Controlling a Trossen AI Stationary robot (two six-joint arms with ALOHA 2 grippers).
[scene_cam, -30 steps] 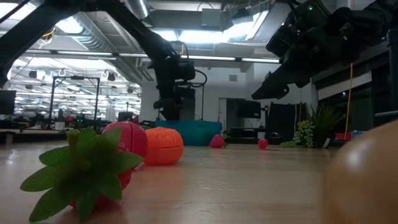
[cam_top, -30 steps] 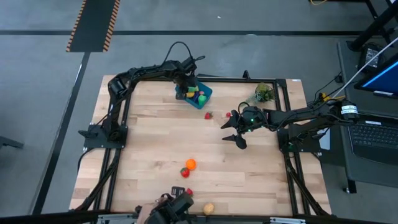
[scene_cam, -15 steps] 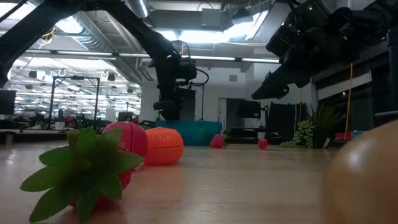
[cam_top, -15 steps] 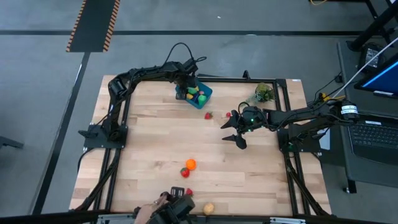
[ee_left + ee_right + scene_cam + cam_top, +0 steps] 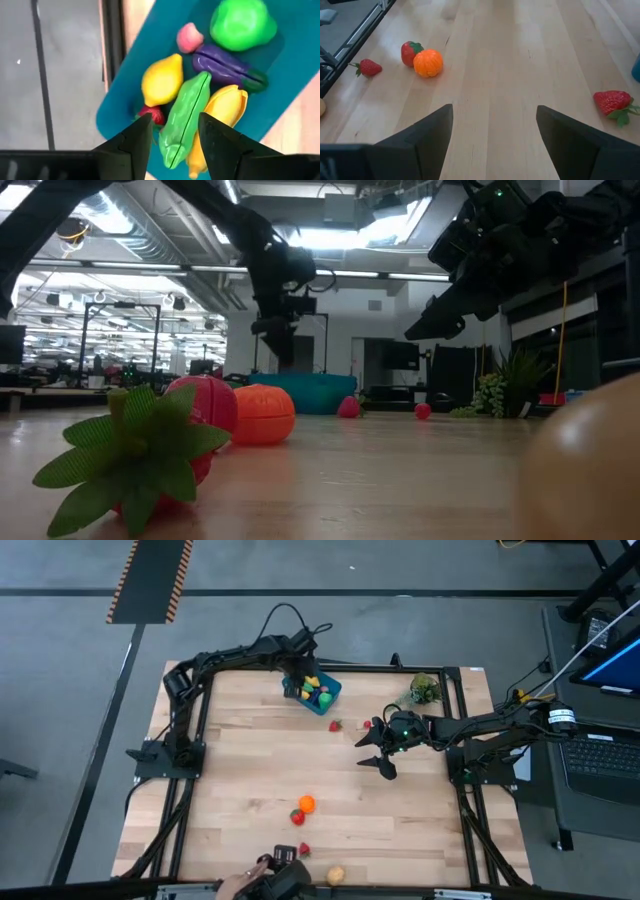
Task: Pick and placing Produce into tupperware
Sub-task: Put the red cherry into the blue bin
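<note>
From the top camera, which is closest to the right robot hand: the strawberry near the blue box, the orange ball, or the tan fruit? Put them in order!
From the right gripper:
1. Strawberry, beside the blue container.
2. Orange ball, mid-table.
3. Tan fruit, at the table's near edge.

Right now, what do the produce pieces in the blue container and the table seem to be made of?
The produce looks like glossy moulded plastic: bright highlights and a seam along the green piece. The blue container seems matte plastic. The table looks like pale wood, with visible plank lines.

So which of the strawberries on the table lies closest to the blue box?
The strawberry just off the blue box's corner, near the table's far edge. Other strawberries lie right beside the orange and nearer the near edge.
</note>
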